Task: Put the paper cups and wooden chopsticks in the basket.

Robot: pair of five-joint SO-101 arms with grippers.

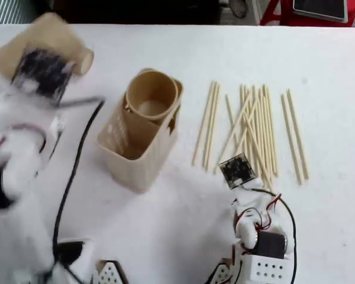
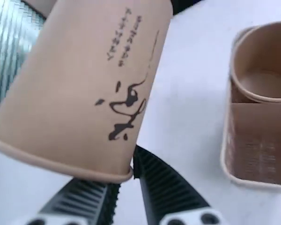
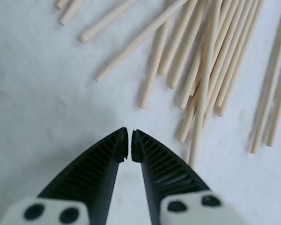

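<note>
My left claw (image 2: pixel 124 174) is clamped on 1 paper cup (image 2: pixel 84 84) at its rim; my right claw (image 3: pixel 130 140), tips together, sits just beside the chopsticks (image 3: pixel 201 70).

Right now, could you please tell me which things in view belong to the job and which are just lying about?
Job: basket, upright paper cup inside it, tilted paper cup, wooden chopsticks spread on the table.
Lying about: red frame beyond the table.
</note>
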